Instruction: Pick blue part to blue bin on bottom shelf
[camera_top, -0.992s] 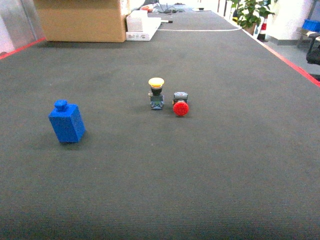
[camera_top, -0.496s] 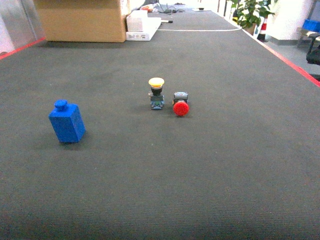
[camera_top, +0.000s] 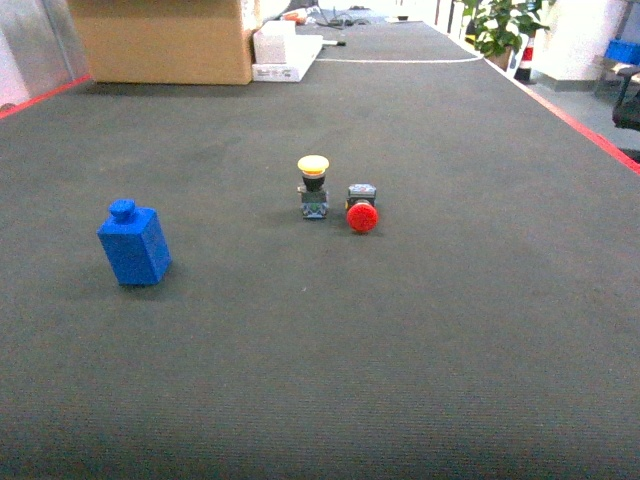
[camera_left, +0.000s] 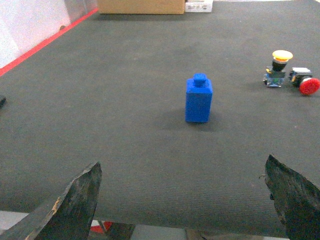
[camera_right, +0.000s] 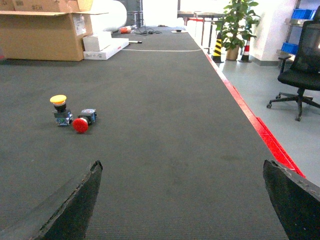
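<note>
The blue part is a small blue block with a round knob on top. It stands upright on the dark mat at the left of the head view. In the left wrist view the blue part stands ahead of my left gripper, well beyond its wide-open fingers. My right gripper is open too, with only bare mat between its fingers. Neither gripper shows in the head view. Blue bins on a shelf are in view at the top right of the right wrist view.
A yellow-capped push button and a red-capped one lie mid-mat. A cardboard box and a white box sit at the far end. A red strip edges the mat on the right, with a black office chair and a potted plant beyond.
</note>
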